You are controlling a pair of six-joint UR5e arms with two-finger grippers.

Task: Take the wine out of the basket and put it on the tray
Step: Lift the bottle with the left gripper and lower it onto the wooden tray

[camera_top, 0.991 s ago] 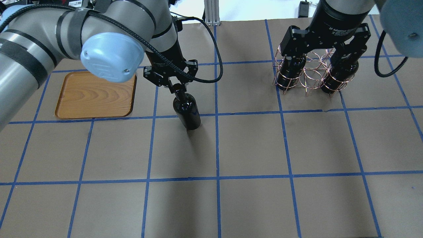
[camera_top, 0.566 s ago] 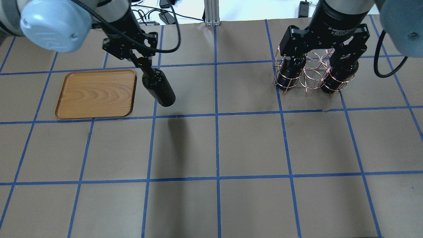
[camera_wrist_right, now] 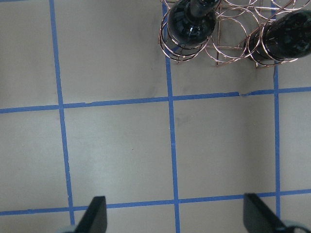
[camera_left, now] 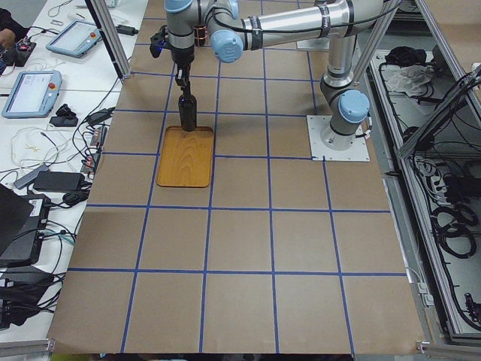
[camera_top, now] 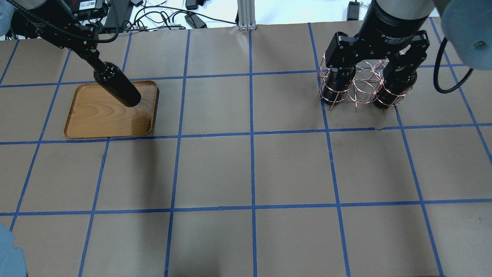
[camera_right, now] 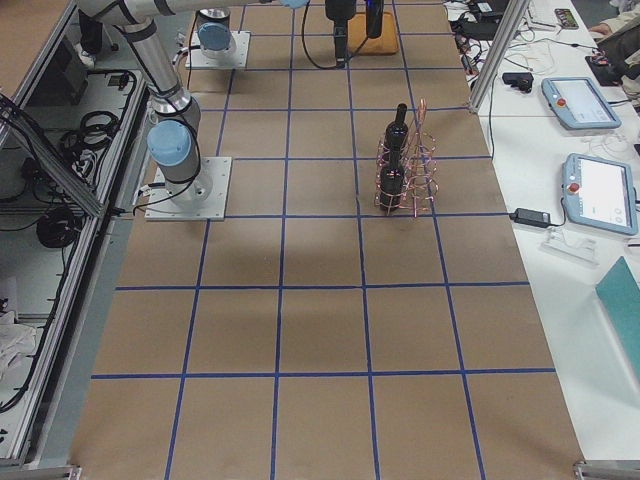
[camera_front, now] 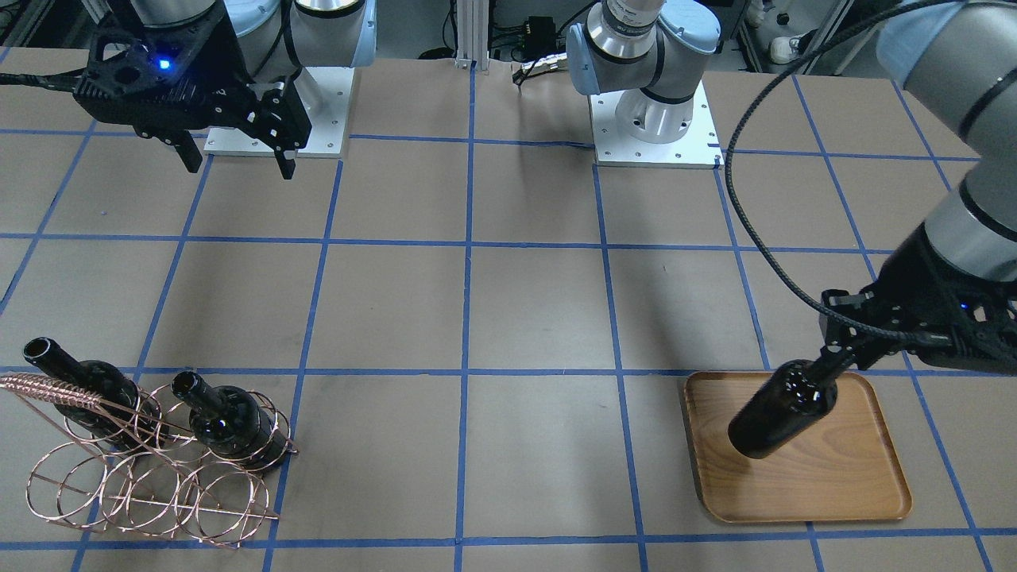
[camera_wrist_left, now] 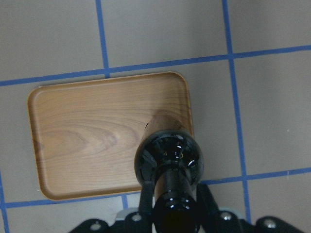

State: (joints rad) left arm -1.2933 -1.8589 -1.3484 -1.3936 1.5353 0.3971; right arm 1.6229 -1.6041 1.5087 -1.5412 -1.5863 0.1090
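My left gripper (camera_top: 89, 57) is shut on the neck of a near-black wine bottle (camera_top: 117, 89). It holds the bottle, neck up, over the end of the wooden tray (camera_top: 96, 117) nearest the table's middle. Whether its base touches the tray I cannot tell. The front view shows bottle (camera_front: 783, 409), tray (camera_front: 862, 469) and left gripper (camera_front: 844, 359). The left wrist view looks down the bottle (camera_wrist_left: 167, 156) onto the tray (camera_wrist_left: 82, 136). My right gripper (camera_front: 238, 163) is open and empty, high above the table. The copper wire basket (camera_front: 151, 481) holds two more bottles (camera_front: 87, 385) (camera_front: 226, 421).
In the overhead view the open right gripper (camera_top: 369, 65) overlaps the basket (camera_top: 363, 92). The right wrist view shows the basket (camera_wrist_right: 228, 29) at the top edge and brown paper with blue tape lines below. Cables lie past the table's far edge (camera_top: 165, 19).
My left arm has carried the bottle left, from the table's middle to over the tray. The right arm, the basket and its two bottles have not moved.
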